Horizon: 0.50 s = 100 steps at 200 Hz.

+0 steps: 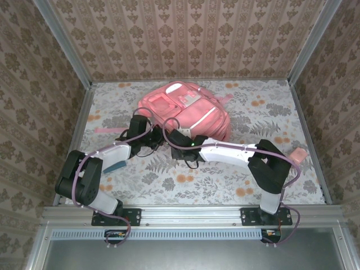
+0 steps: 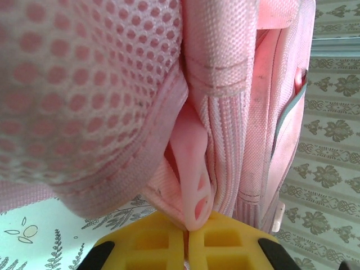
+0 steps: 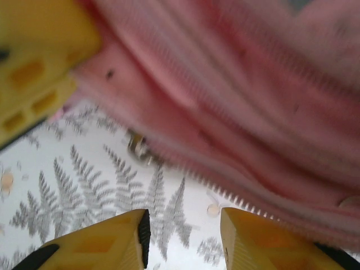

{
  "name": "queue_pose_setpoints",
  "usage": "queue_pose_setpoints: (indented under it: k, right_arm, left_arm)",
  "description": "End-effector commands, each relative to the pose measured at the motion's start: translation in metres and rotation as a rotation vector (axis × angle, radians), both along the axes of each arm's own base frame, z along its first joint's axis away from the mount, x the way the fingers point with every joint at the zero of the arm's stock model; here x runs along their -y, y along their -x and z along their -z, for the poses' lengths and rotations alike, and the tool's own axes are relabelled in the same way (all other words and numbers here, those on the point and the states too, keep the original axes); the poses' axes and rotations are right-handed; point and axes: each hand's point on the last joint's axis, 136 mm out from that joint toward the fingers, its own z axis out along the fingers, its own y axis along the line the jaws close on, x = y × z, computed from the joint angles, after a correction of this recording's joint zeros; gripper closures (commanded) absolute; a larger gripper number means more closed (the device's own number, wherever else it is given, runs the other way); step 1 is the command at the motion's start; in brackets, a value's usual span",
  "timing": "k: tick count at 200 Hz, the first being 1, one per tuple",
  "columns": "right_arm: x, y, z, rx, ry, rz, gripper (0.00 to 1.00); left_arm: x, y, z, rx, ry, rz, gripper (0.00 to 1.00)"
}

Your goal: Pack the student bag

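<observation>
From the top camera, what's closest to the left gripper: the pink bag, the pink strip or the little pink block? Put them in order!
1. Student bag, touching: the left gripper pinches its edge.
2. Pink strip, lying just to the left.
3. Pink block, far off on the right side.

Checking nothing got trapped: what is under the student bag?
The student bag lies on the fern-patterned table cover, which shows right up to its zip edge. Anything beneath its body is hidden by the pink fabric.

table [image 1: 225, 185]: fern-print cover | student bag [image 1: 191, 109]: lying far-centre | pink strip [image 1: 104, 130]: flat, near left edge
</observation>
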Motion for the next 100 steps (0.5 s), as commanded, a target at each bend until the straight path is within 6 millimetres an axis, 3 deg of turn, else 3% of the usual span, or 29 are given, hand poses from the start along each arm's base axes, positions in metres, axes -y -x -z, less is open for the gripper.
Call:
queue_pose_setpoints:
  k: [1,28,100]
  right_arm:
    - [-0.002,-0.025,-0.010,0.072,0.013,0.024,0.62]
    - [-0.015,-0.036,-0.015,0.104,0.000,-0.027,0.62]
    - [-0.017,-0.055,-0.025,0.191,0.037,-0.035,0.70]
  left_arm:
    - [0.019,-0.011,-0.038,0.124,0.069,0.071,0.94]
    - [0.020,-0.012,-0.036,0.114,0.070,0.073,0.94]
    - [0.023,-0.013,-0.035,0.102,0.080,0.081,0.95]
